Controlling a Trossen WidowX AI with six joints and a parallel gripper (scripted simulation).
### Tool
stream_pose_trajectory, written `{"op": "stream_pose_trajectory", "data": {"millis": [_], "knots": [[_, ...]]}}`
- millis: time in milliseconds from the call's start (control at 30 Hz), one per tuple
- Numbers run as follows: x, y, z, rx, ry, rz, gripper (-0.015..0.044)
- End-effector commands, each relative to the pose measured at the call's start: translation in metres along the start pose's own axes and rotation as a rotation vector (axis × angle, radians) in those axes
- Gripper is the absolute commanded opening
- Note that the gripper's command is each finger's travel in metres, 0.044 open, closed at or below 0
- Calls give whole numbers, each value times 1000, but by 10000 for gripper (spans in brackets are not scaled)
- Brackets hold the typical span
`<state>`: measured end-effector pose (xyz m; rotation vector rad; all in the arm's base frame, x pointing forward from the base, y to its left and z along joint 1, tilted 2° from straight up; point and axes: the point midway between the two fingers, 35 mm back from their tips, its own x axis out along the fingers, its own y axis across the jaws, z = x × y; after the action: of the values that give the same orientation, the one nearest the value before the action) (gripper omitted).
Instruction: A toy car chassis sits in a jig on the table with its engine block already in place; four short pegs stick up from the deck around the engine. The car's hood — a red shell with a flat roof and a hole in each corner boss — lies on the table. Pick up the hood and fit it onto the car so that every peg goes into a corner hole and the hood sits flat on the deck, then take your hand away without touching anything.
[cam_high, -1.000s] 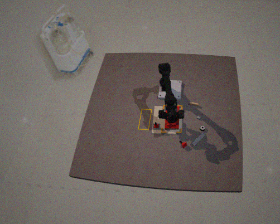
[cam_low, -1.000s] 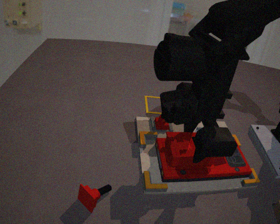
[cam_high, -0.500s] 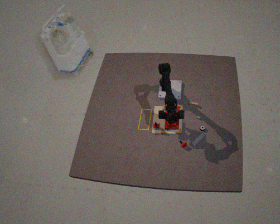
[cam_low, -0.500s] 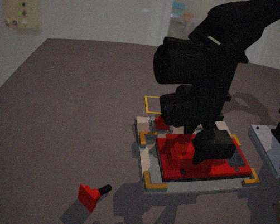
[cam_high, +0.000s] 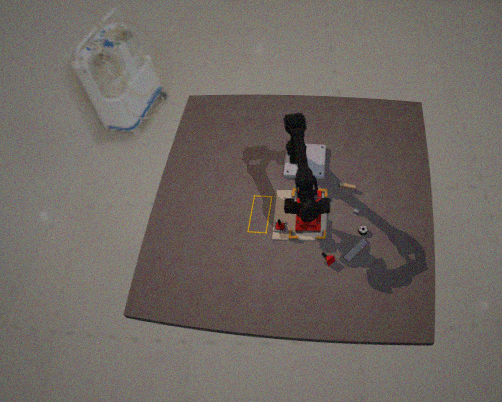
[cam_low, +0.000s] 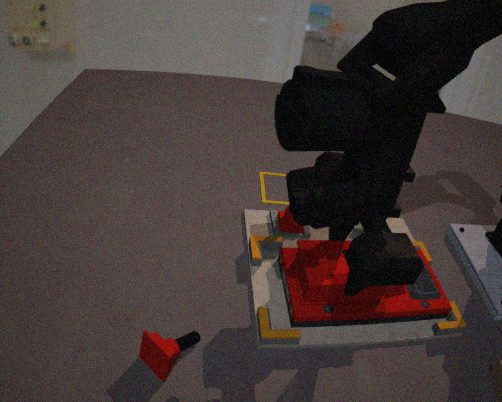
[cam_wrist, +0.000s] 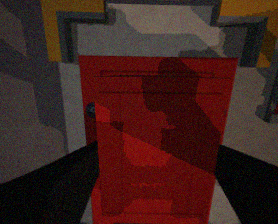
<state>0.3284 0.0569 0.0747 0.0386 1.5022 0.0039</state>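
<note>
The chassis (cam_high: 306, 226) (cam_low: 372, 311) (cam_wrist: 120, 82) sits inside the orange corners of the jig (cam_high: 284, 200) (cam_low: 265, 282) (cam_wrist: 145, 44). My gripper (cam_low: 346, 261) (cam_wrist: 154, 147) is shut on the red hood (cam_low: 320, 284) (cam_wrist: 155, 190), with a finger on each long side. The hood is low over the middle of the deck and looks roughly in line with the chassis. The engine block and pegs are hidden. Whether every peg is in a hole, or the hood lies fully flat, I cannot tell.
A red piece with a black stem (cam_high: 280, 226) (cam_low: 290, 223) stands beside the chassis on the jig board. Another red piece (cam_high: 330, 259) (cam_low: 159, 354) lies on the table. A pale block (cam_high: 318, 159) (cam_low: 472, 250), a wheel (cam_high: 363, 230) and a grey bar (cam_high: 356, 249) are nearby.
</note>
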Motion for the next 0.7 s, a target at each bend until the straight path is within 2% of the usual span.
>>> {"op": "stream_pose_trajectory", "data": {"millis": [0, 133, 300, 533, 667], "knots": [[0, 0, 0, 0, 0, 0, 341], [0, 0, 0, 0, 0, 0, 440], [-11, 0, 1, 0, 0, -1, 440], [-69, 1, 1, 0, 4, -5, 440], [-71, 1, 1, 0, 4, -5, 440]]}}
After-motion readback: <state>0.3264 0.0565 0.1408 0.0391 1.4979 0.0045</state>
